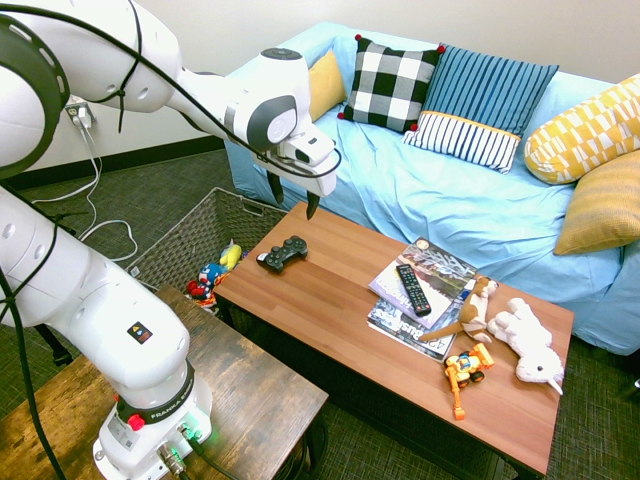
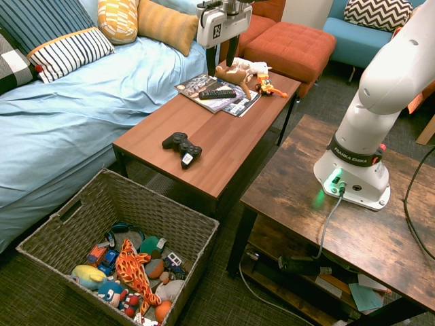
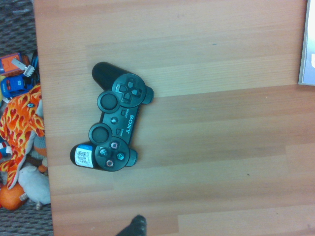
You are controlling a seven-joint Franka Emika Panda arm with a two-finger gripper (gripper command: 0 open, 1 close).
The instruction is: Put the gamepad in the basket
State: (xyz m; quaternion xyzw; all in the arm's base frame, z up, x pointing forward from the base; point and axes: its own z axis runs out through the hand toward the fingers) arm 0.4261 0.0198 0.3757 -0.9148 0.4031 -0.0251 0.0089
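The black gamepad (image 1: 284, 253) (image 2: 182, 148) (image 3: 114, 125) lies flat on the brown coffee table (image 1: 330, 310), near the table end closest to the basket. It has a white sticker on one handle. The grey woven basket (image 1: 185, 240) (image 2: 54, 227) stands on the floor just past that table end and holds several colourful toys (image 2: 126, 272). My gripper (image 1: 293, 197) (image 2: 221, 56) hangs open well above the table, over the gamepad's area and apart from it, with nothing between its fingers.
A long black remote (image 1: 412, 288) (image 2: 217, 94) rests on magazines (image 1: 420, 275) mid-table. Plush toys (image 1: 520, 335) and a yellow toy truck (image 1: 465, 370) sit at the far table end. A blue sofa (image 1: 460, 200) with cushions runs along the table; an orange ottoman (image 2: 289, 44) stands beyond.
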